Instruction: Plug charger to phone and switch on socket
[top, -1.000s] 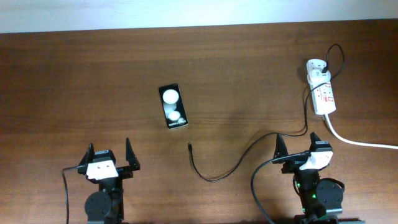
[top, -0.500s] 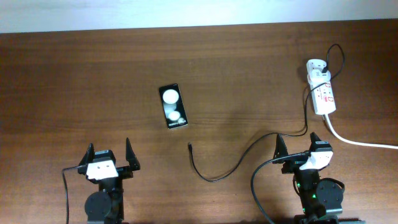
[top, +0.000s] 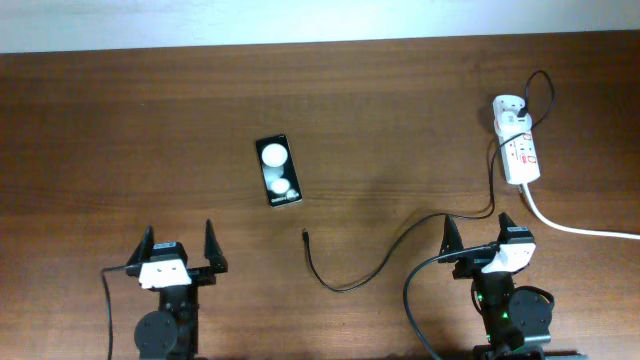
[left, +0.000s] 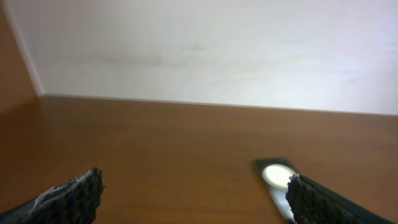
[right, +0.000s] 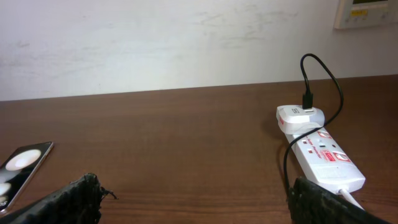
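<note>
The black phone (top: 277, 171) lies flat at the table's middle left, its screen reflecting two white light spots; it also shows in the left wrist view (left: 274, 176) and the right wrist view (right: 22, 165). The thin black charger cable (top: 380, 262) runs from its plug tip (top: 305, 236) to a white adapter (top: 509, 107) in the white socket strip (top: 521, 150), which also shows in the right wrist view (right: 323, 157). My left gripper (top: 180, 246) is open and empty near the front left. My right gripper (top: 478, 231) is open and empty at the front right, beside the cable.
A thick white cord (top: 580, 229) runs from the socket off the right edge. A pale wall (right: 186, 43) stands behind the table's far edge. Bare wooden tabletop (top: 130, 130) spreads to the left of the phone.
My left gripper has shifted very slightly forward. Nothing else has moved.
</note>
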